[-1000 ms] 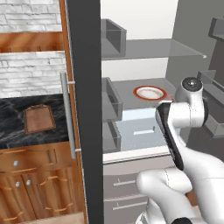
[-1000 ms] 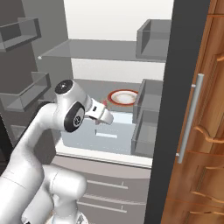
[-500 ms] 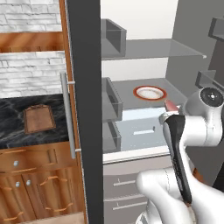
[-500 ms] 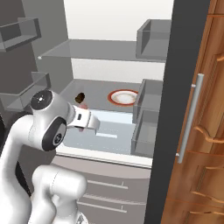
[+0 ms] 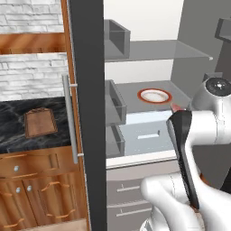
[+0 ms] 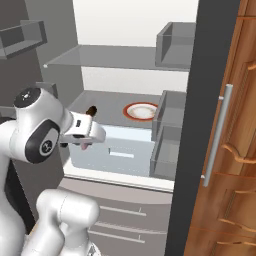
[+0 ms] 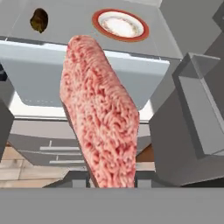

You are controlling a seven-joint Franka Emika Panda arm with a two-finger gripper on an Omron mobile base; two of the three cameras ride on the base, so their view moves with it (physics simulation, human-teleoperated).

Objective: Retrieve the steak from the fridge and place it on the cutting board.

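Observation:
My gripper (image 6: pixel 84 144) is shut on the steak (image 7: pixel 98 109), a pale pinkish slab that stands on edge and fills the middle of the hand view. The hand hangs in front of the open fridge (image 6: pixel 115 65), just outside the lower shelf and drawer. A pink tip of the steak (image 5: pixel 177 107) peeks out beside my forearm in the left base view. The small brown cutting board (image 5: pixel 39 122) lies on the dark counter left of the fridge door (image 5: pixel 88 113), far from the gripper.
A round white red-rimmed plate (image 6: pixel 140 111) sits on the fridge shelf, with a small brown item (image 6: pixel 91 109) to its left. Grey door bins (image 6: pixel 167 135) line the open door. A pale drawer (image 5: pixel 144 133) lies below the shelf. Wooden cabinets (image 6: pixel 235 165) stand at the right.
The arm has drawn back out of the fridge, with the hand moving left in the right base view and away from the shelf, the steak still in its grip.

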